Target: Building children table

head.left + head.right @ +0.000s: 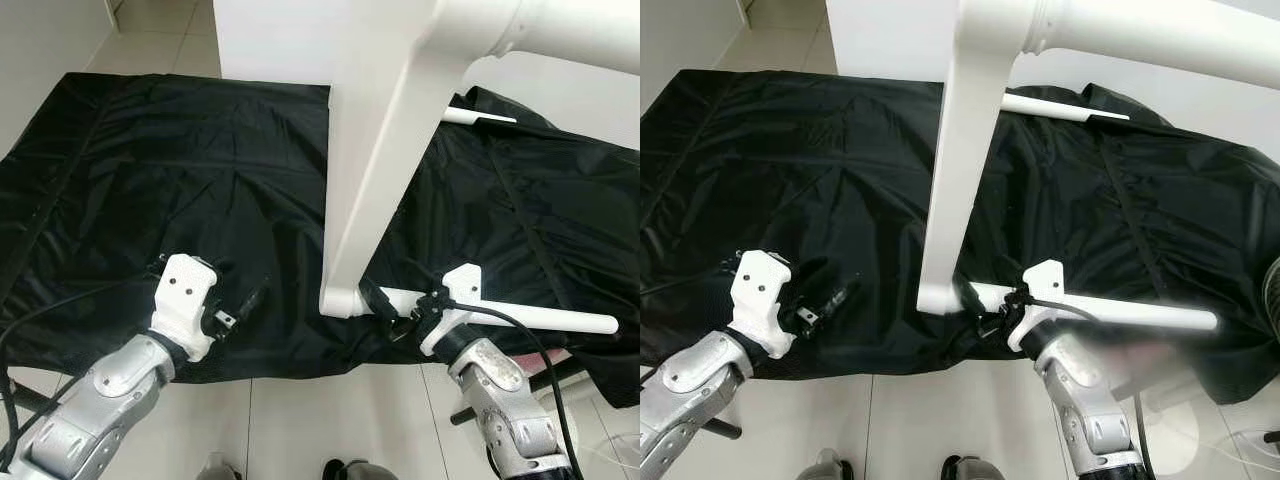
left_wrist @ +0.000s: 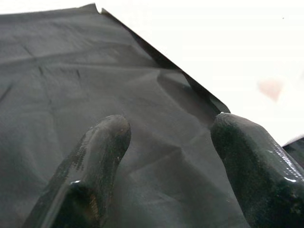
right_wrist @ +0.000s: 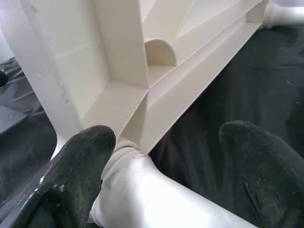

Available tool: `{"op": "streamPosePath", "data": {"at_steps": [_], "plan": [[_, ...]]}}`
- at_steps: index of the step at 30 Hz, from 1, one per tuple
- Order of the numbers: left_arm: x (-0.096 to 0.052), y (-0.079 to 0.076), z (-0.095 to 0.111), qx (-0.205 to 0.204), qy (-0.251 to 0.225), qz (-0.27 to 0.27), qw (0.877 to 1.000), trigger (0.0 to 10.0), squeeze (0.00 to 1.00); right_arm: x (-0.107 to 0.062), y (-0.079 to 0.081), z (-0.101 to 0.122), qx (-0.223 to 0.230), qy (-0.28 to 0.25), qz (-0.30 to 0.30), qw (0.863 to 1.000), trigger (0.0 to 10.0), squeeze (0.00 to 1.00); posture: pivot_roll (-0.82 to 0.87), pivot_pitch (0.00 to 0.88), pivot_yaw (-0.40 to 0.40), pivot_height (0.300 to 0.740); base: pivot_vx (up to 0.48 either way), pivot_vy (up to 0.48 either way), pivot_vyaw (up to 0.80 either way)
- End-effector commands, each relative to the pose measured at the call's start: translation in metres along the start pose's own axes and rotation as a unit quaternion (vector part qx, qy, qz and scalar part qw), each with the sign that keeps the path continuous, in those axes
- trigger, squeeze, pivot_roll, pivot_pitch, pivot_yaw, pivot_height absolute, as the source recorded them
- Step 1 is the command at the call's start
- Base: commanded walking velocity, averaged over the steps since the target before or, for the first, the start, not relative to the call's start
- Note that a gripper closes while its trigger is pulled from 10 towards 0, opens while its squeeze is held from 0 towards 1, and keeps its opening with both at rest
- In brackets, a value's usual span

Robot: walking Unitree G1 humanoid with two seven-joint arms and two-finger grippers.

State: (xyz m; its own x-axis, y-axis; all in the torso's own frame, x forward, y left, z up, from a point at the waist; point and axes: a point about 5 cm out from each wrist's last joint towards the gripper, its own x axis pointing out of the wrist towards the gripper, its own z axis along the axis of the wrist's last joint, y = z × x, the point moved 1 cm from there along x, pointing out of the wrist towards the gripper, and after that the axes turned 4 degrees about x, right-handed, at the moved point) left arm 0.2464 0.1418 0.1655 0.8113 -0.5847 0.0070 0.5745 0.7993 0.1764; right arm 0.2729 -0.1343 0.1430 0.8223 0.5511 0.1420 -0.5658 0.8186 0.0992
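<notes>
- Right claw (image 1: 392, 318): I see its two black fingers (image 3: 71, 180) spread wide on either side of a white round plastic table leg (image 1: 520, 312). One finger lies against the leg near its joint; the other stands apart over the cloth. It is not clamped on anything.
- Left claw (image 1: 243, 305): fingers parted with a clear gap, holding nothing, low over the black wrinkled fabric sheet (image 1: 150, 180). I cannot tell whether the tips touch the cloth.
- White plastic children's table top (image 1: 370, 150): one, standing on edge on the sheet, its lower corner just beside the right claw. In the right wrist view I count ribs and a round socket on its underside.
- Table legs, counted: three in sight. One lies flat on the sheet, running out to the robot's right from the lower corner. A second, thick white tubular leg (image 1: 560, 30), juts from the upper corner. A third white round leg (image 1: 478, 117) shows behind the top, on the sheet.
- Sheet: one, spread over a work table above the pale tiled floor (image 1: 300, 420).
- White wall panel (image 1: 270, 35): one, beyond the sheet.
</notes>
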Motion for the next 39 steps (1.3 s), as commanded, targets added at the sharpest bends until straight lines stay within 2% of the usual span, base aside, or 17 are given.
{"op": "streamPosePath", "data": {"at_steps": [1, 17, 23, 28, 29, 30, 35, 36, 39], "plan": [[-0.004, -0.026, 0.004, 0.0, -0.01, -0.19, 0.982, 10.0, 0.0, 0.002, 0.003, -0.006, 0.003, 0.017, 0.009, 1.0, 10.0, 0.0, 0.04, 0.131, -0.05, 0.74, 0.0, 0.0, 0.0], [-0.005, -0.034, 0.005, -0.001, -0.003, -0.209, 0.978, 10.0, 0.0, 0.019, 0.015, -0.017, 0.021, 0.021, 0.033, 0.999, 10.0, 0.0, 0.06, 0.128, -0.046, 0.74, 0.0, 0.0, 0.0], [-0.014, -0.037, 0.004, -0.012, 0.017, -0.243, 0.97, 10.0, 0.0, 0.027, 0.02, -0.02, 0.026, 0.02, 0.041, 0.999, 10.0, 0.0, 0.06, 0.128, -0.047, 0.74, 0.0, 0.0, 0.0], [-0.024, -0.049, 0.004, -0.035, 0.039, -0.292, 0.955, 10.0, 0.0, 0.035, 0.026, -0.024, 0.03, 0.019, 0.044, 0.998, 10.0, 0.0, 0.07, 0.127, -0.046, 0.74, 0.0, 0.0, 0.0], [-0.024, -0.049, 0.004, -0.035, 0.039, -0.292, 0.955, 10.0, 0.0, 0.035, 0.026, -0.024, 0.03, 0.019, 0.044, 0.998, 10.0, 0.0, 0.07, 0.127, -0.046, 0.74, 0.0, 0.0, 0.0], [-0.029, -0.056, 0.001, -0.034, 0.055, -0.317, 0.946, 10.0, 0.0, 0.042, 0.029, -0.024, 0.034, 0.013, 0.045, 0.998, 10.0, 0.0, 0.07, 0.126, -0.044, 0.74, 0.0, 0.0, 0.0], [-0.031, -0.057, 0.0, -0.033, 0.06, -0.323, 0.944, 10.0, 0.0, 0.044, 0.03, -0.024, 0.035, 0.011, 0.045, 0.998, 10.0, 0.0, 0.07, 0.126, -0.044, 0.74, 0.0, 0.0, 0.0], [-0.033, -0.057, -0.001, -0.031, 0.068, -0.328, 0.942, 10.0, 0.0, 0.051, 0.031, -0.024, 0.037, 0.008, 0.047, 0.998, 10.0, 0.0, 0.07, 0.128, -0.044, 0.74, 0.0, 0.0, 0.0], [-0.033, -0.056, -0.001, -0.031, 0.071, -0.325, 0.943, 10.0, 0.0, 0.056, 0.032, -0.024, 0.039, 0.004, 0.049, 0.998, 10.0, 0.0, 0.08, 0.128, -0.045, 0.74, 0.0, 0.0, 0.0]]}}
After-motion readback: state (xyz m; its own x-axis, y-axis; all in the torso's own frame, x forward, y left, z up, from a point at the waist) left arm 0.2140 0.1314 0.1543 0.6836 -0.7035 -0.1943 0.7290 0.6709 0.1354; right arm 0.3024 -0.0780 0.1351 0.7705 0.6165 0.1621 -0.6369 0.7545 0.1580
